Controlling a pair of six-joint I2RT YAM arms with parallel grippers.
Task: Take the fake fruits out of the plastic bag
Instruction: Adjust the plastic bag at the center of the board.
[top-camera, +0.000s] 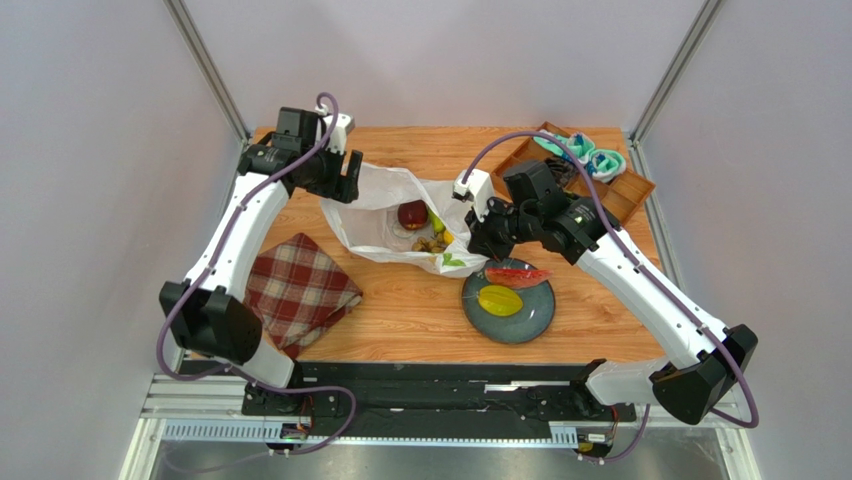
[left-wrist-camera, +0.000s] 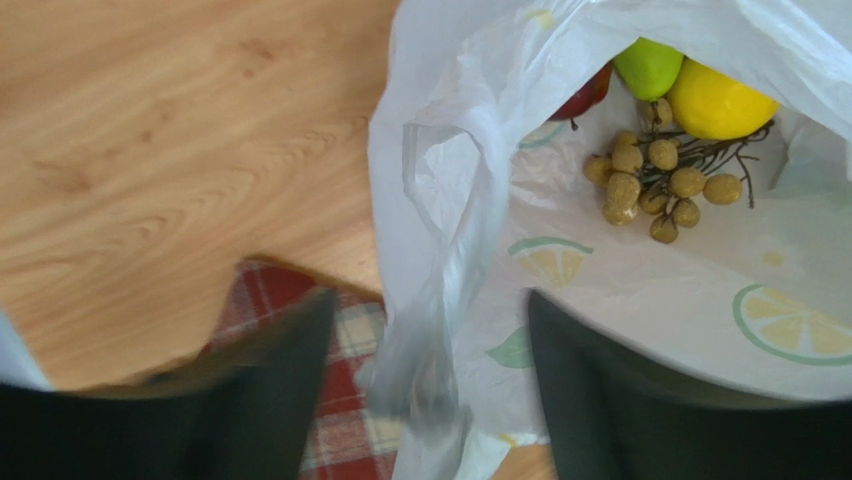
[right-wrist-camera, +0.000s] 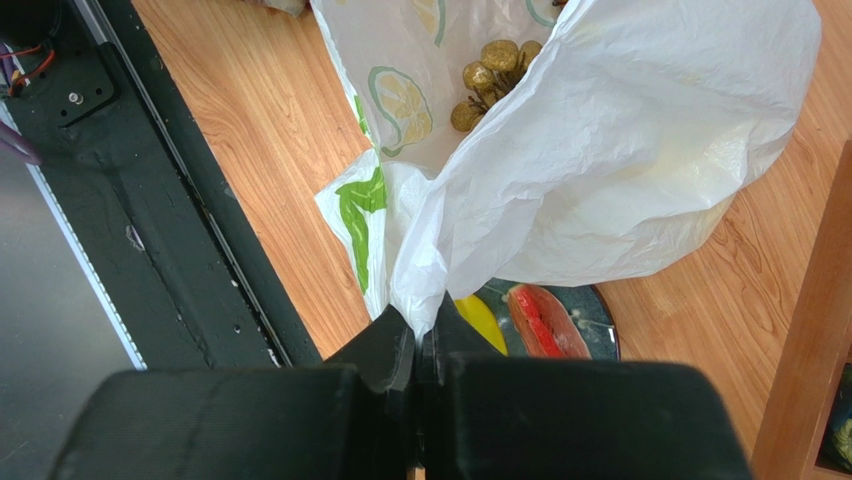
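Observation:
The white plastic bag (top-camera: 385, 200) lies open mid-table. Inside it are a dark red apple (top-camera: 412, 213), a green pear (top-camera: 436, 221), a yellow lemon (left-wrist-camera: 715, 100) and a brown grape bunch (top-camera: 430, 243). My right gripper (top-camera: 480, 240) is shut on the bag's right edge (right-wrist-camera: 440, 290), pinched between the fingertips (right-wrist-camera: 400, 335). My left gripper (top-camera: 345, 182) is open at the bag's far left side. In the left wrist view a blurred handle loop (left-wrist-camera: 435, 330) hangs between the spread fingers (left-wrist-camera: 285, 385). A red watermelon slice (top-camera: 517, 275) and a yellow starfruit (top-camera: 499, 300) lie on a dark plate (top-camera: 535, 320).
A red plaid cloth (top-camera: 300, 285) lies at the front left, under the left arm. A wooden tray (top-camera: 625, 195) with teal rolled socks (top-camera: 590, 158) stands at the back right. A black rail (top-camera: 440, 375) runs along the near table edge.

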